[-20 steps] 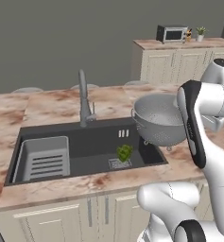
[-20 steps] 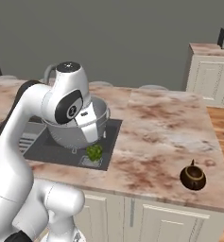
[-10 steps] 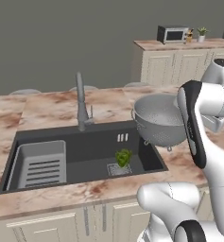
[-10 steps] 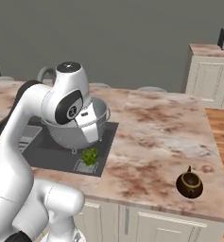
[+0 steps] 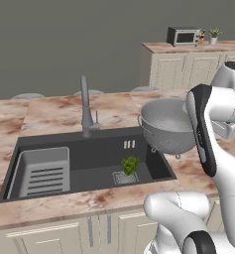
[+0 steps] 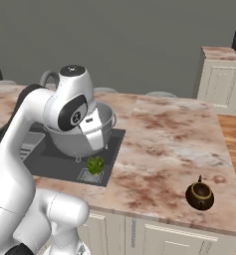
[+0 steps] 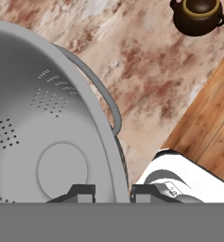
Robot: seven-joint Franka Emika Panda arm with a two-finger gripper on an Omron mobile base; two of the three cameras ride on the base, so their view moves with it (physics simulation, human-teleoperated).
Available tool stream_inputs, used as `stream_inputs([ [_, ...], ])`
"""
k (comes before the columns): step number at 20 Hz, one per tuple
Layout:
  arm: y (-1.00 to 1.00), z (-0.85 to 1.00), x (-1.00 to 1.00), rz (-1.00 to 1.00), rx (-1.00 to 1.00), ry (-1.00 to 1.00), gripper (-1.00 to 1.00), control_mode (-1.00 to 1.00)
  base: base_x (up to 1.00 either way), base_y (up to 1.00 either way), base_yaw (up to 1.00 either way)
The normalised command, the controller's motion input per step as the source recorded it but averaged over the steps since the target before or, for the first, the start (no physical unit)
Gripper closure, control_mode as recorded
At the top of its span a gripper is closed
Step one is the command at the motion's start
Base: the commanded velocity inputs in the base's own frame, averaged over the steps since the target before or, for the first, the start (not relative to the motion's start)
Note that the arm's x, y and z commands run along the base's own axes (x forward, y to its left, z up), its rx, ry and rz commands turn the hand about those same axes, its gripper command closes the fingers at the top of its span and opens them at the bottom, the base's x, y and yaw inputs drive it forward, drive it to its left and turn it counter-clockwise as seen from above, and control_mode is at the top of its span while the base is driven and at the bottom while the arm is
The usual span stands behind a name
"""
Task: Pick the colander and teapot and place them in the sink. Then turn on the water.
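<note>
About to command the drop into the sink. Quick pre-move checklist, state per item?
1. Grip: gripper straddles the colander rim, one finger either side - ok.
2. Colander clear of the counter: hangs over the sink's right edge in the left base view - ok.
3. Drop zone: green leafy bunch sits by the drain, ribbed tray fills the left end - not ok.
4. Tap: no stream showing - ok.
5. Teapot: upright on the counter, away from the sink - ok.
</note>
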Motion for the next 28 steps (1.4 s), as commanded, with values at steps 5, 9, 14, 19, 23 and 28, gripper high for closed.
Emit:
stream_inputs([
  [5,0.0,0.0,0.0,0.0,0.0,0.0,1.0,1.0,0.22,-0.38,0.02],
  [9,0.0,0.0,0.0,0.0,0.0,0.0,1.0,1.0,0.27,-0.28,0.01],
  [14,-0.01,-0.13,0.26,0.0,0.0,0.0,1.0,-1.0,0.06,-0.03,0.0],
  [19,0.17,-0.37,0.49,0.0,0.0,0.0,1.0,-1.0,0.0,0.0,0.0],
  [23,0.42,-0.51,0.36,0.0,0.0,0.0,1.0,-1.0,0.0,0.0,0.0],
  [28,0.59,-0.45,0.29,0.0,0.0,0.01,1.0,-1.0,0.0,0.0,0.0],
])
